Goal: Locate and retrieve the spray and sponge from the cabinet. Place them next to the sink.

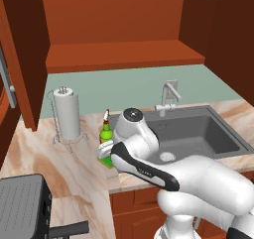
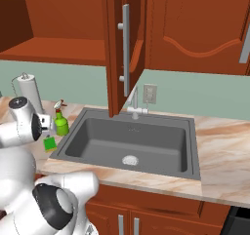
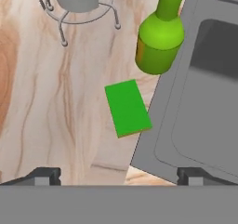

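Observation:
The green spray (image 3: 160, 37) stands upright on the marble counter just left of the sink (image 3: 204, 102). Flat on the counter beside it, close to the sink's rim, lies the green sponge (image 3: 127, 108). My gripper (image 3: 120, 175) hovers above the sponge, open, with nothing between its fingertips (image 3: 46, 175). From the base, the spray (image 1: 105, 131) and a corner of the sponge (image 1: 107, 161) show beside my arm, left of the sink (image 1: 198, 129). The cabinet (image 1: 124, 54) hangs above with a bare shelf. From the right, the spray (image 2: 61, 123), sponge (image 2: 50, 143) and sink (image 2: 146, 141) show again.
A paper towel roll (image 1: 67, 114) on a wire stand sits left of the spray. The faucet (image 1: 168, 99) rises behind the basin. An open cabinet door (image 2: 124, 48) hangs over the sink's back edge. A dark appliance (image 1: 22, 206) sits at the lower left.

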### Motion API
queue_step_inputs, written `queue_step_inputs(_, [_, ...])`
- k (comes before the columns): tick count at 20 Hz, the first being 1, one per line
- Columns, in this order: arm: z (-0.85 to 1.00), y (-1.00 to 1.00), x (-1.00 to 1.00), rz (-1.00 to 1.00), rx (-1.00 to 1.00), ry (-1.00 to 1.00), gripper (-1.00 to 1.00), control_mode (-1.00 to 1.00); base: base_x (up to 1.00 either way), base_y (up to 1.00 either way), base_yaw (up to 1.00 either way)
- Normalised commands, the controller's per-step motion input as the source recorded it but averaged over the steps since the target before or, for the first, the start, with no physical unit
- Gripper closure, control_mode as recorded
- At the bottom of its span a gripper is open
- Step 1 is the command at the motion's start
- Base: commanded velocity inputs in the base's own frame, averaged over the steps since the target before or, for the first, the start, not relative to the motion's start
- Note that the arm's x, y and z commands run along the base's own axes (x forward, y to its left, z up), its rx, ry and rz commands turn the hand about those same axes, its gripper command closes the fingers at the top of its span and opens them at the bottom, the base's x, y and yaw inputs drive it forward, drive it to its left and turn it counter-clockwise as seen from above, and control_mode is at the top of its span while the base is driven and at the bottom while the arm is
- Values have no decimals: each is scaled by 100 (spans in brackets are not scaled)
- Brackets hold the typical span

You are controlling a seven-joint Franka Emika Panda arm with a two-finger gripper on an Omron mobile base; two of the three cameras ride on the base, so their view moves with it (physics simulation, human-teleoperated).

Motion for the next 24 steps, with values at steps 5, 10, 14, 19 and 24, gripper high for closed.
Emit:
queue_step_inputs(5, [18, -14, -33, 0, -4, 2, -100, -100, 0, 0, 0])
queue_step_inputs(10, [15, -35, -30, -3, -3, 0, -100, -100, 0, 0, 0])
queue_step_inputs(14, [24, -48, -12, -3, -3, -1, -100, -100, 0, 0, 0])
queue_step_inputs(19, [30, -45, -9, -1, -1, -4, -100, -100, 0, 0, 0])
queue_step_inputs(24, [23, -45, -18, -4, 0, -8, -100, -100, 0, 0, 0])
